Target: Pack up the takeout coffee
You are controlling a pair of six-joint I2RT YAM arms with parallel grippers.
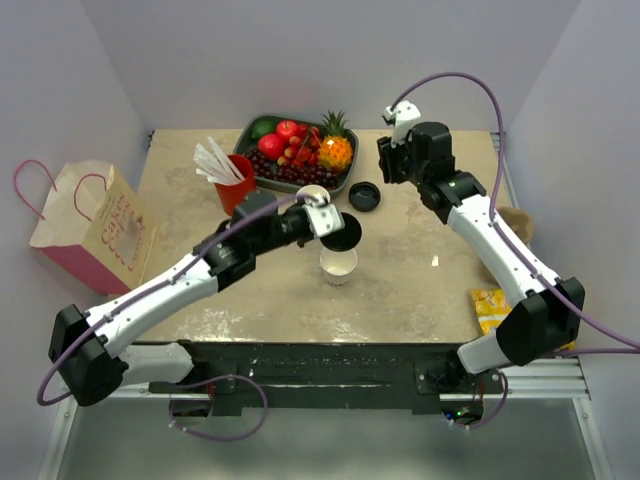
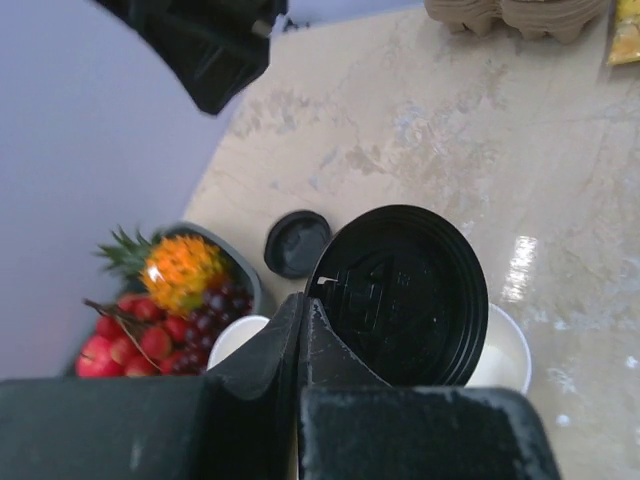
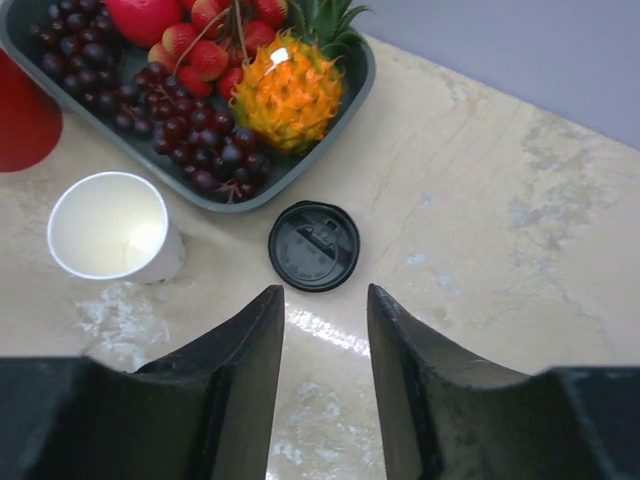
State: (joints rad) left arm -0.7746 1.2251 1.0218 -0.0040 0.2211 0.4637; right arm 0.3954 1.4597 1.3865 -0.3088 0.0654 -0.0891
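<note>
The takeout coffee's white paper cup [image 1: 338,265] stands mid-table with no lid on it. My left gripper [image 1: 333,224] is shut on the rim of a round black lid [image 1: 347,233], holding it tilted well above that cup. In the left wrist view the lid [image 2: 410,295] covers most of the cup's rim [image 2: 507,362], and the gripper [image 2: 305,312] pinches the lid's left edge. My right gripper [image 1: 385,162] hovers open over a second black lid [image 1: 364,196] that lies flat on the table. In the right wrist view this lid [image 3: 313,245] sits just beyond the gripper [image 3: 323,300].
A second lidless white cup [image 1: 313,193] stands beside the grey fruit tray [image 1: 243,135]. A red cup with white straws [image 1: 233,185] is left of it. A pink paper bag [image 1: 90,225] stands on the table's left edge. A yellow packet [image 1: 490,305] and a cardboard carrier [image 1: 515,222] lie at the right.
</note>
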